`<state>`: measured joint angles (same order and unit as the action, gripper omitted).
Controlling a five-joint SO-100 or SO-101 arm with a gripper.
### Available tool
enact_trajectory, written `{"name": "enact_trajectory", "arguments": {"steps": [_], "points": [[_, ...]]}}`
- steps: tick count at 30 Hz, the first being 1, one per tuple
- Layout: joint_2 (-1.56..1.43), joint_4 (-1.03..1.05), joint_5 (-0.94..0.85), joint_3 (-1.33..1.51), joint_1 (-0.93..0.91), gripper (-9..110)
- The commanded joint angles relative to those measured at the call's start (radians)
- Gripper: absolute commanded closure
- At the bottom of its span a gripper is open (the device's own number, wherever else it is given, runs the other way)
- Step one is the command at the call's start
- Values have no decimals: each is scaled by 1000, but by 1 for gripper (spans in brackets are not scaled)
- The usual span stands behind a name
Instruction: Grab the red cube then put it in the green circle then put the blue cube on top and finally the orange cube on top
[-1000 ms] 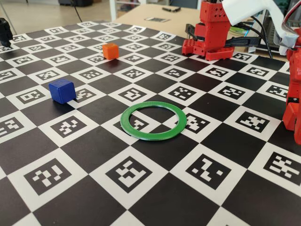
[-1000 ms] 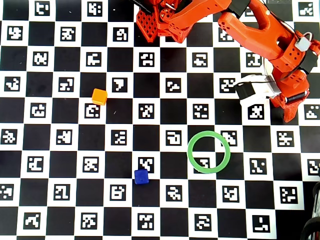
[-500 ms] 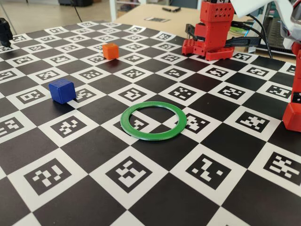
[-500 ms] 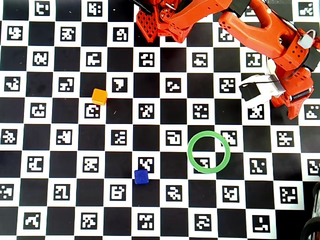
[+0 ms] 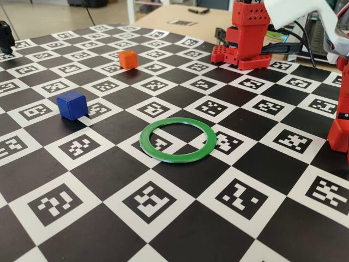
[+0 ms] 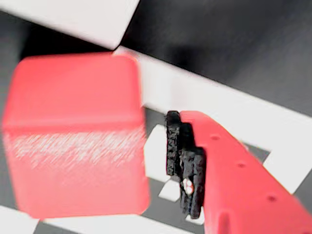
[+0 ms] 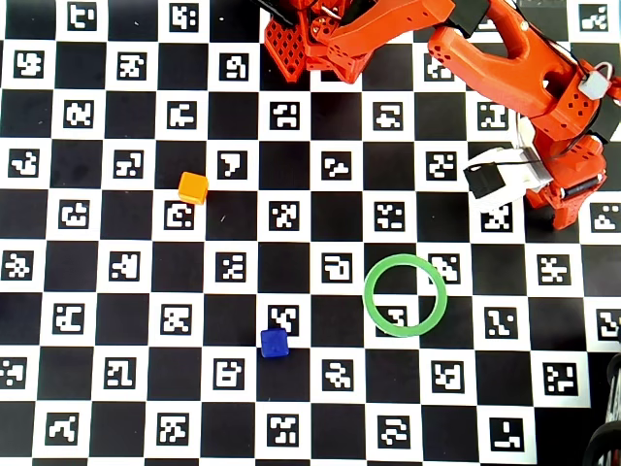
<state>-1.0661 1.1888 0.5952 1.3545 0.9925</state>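
The red cube fills the left of the wrist view and rests on the checkered board. One red finger with a black pad stands just right of it, with a narrow gap between them; the other finger is out of frame. My gripper hangs low at the board's right edge and is open; it also shows in the fixed view. There the cube cannot be told from the red arm parts. The green circle lies empty left of the gripper. The blue cube and the orange cube sit apart farther left.
The arm's red base stands at the board's far edge. A white wrist camera housing sticks out beside the gripper. A black object stands at the far left corner of the board in the fixed view.
The gripper shifted right along the board's edge and rose slightly, then eased back a little. The ring, blue cube and orange cube have not moved.
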Motion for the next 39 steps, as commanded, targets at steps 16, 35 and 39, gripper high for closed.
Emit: {"name": "enact_trajectory", "arguments": {"steps": [16,35,39], "points": [[-29,5,15,-87,-5,85],[-357,331,-132,-94,-318,86],[-417,371,-207,-106,-488,86]]}}
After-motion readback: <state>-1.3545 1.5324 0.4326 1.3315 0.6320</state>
